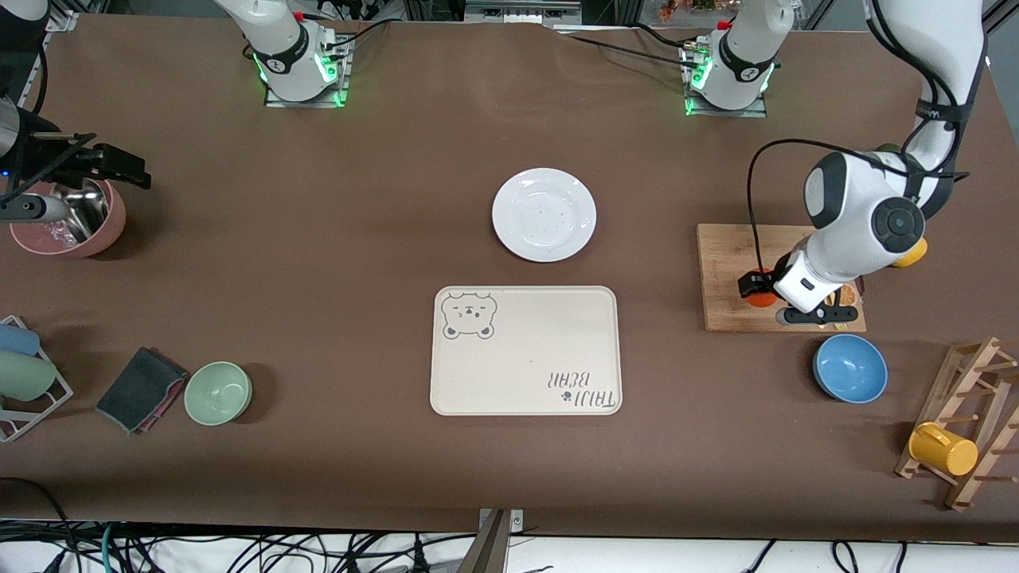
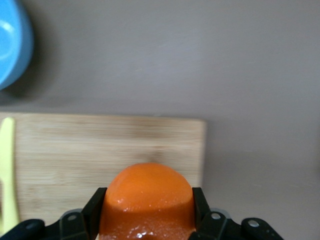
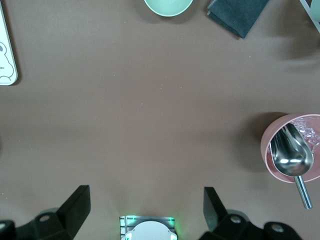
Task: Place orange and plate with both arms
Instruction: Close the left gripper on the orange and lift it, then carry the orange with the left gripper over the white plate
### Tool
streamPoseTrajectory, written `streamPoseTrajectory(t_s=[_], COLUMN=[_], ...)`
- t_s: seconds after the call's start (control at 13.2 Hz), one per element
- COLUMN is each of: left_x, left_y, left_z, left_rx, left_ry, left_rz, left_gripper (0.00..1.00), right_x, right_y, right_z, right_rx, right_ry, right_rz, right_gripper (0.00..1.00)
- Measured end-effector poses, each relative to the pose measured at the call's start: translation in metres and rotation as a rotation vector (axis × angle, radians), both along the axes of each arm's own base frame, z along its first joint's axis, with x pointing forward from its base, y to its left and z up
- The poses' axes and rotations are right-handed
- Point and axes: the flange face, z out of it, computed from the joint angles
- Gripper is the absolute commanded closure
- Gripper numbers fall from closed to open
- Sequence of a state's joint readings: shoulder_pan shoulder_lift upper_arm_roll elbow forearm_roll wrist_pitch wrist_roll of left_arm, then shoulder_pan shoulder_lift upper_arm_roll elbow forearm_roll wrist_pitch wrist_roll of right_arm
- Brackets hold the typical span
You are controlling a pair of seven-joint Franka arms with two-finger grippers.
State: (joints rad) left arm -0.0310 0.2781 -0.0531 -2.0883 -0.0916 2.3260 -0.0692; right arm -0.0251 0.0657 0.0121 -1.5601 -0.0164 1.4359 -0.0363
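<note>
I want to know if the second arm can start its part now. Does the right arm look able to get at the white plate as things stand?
Probably yes. The plate lies bare, nothing on it, and the right end effector hangs open over bare table.

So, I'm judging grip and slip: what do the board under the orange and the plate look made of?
The cutting board: bamboo or pale wood, matte, with visible grain strips. The plate: glossy white, probably ceramic or melamine, judging by its soft sheen.

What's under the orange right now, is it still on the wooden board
The orange sits between the left gripper's fingers over the wooden cutting board. The fingers hold it clear of the board, so it is no longer resting there.
</note>
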Motion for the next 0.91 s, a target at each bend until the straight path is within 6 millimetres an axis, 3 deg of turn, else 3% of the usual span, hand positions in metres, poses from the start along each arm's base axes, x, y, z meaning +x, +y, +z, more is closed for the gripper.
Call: streamPoseTrajectory(t_s=[0.23,0.46,0.61,0.91], left_x=[-0.011,-0.039,-0.068,-0.119], left_y=[-0.072,-0.163,-0.225,-0.317], left_z=[0.018,0.021,0.018,-0.006], left_rx=[-0.094,-0.122,-0.126,-0.148], left_ry=[0.004,0.052,0.092,0.118], left_rz=[0.032,0.091,0.133,0.199], left_gripper=[0.92,0.92,0.91,0.91], right_x=[0.000,0.000,-0.002,-0.002], right_y=[0.000,0.000,-0.001,-0.013], right_z=[0.000,0.000,-0.001,-0.001], right_rx=[0.000,0.001,0.000,-0.001], right_ry=[0.001,0.004,0.013,0.016], right_rz=[0.000,0.000,-0.002,-0.024], right_gripper=[0.00,0.00,0.00,0.00])
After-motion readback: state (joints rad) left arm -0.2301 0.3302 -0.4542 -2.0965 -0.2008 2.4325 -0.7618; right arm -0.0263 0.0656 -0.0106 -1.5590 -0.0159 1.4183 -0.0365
